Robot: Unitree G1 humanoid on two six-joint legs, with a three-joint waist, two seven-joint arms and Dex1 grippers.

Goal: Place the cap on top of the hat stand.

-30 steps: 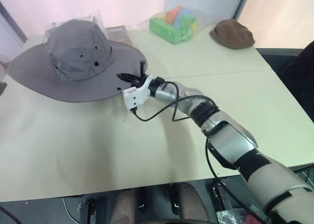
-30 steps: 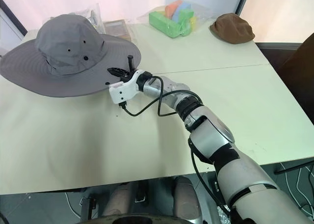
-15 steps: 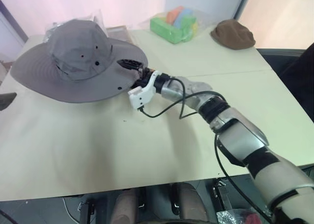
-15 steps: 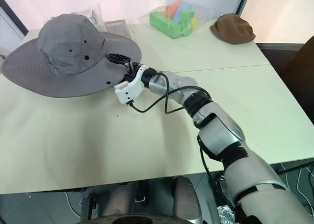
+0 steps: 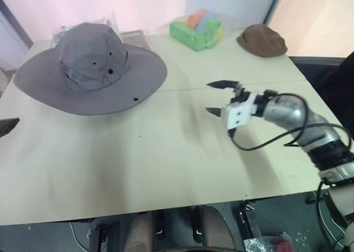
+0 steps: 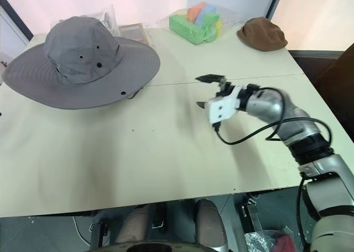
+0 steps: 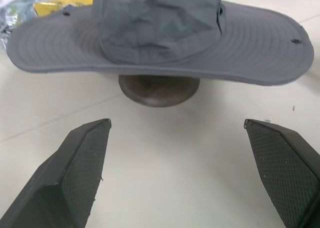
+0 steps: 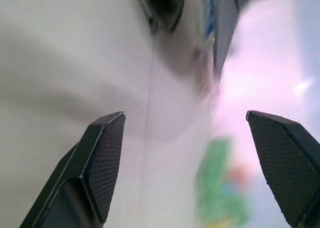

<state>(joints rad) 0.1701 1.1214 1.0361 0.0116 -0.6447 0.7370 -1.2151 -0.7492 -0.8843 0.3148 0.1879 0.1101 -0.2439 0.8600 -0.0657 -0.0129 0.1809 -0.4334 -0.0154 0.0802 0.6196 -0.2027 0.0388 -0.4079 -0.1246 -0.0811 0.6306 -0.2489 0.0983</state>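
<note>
1. Left eye view: grey cap [image 5: 91, 69] sits at the far left of the desk [image 5: 166, 169]. Right tool [image 5: 214, 98] hovers mid-desk, well apart from it, fingers spread, empty. Brown brimless cap [image 5: 262, 40] and green pack [image 5: 194, 30] lie at the far edge.
2. Left wrist view: cap rests on the hat stand, whose round base [image 7: 159, 89] shows under the brim. Left tool [image 7: 192, 153] open, holding nothing.
3. Right wrist view: fingers [image 8: 102, 163] wide apart over the desk; background blurred.
</note>
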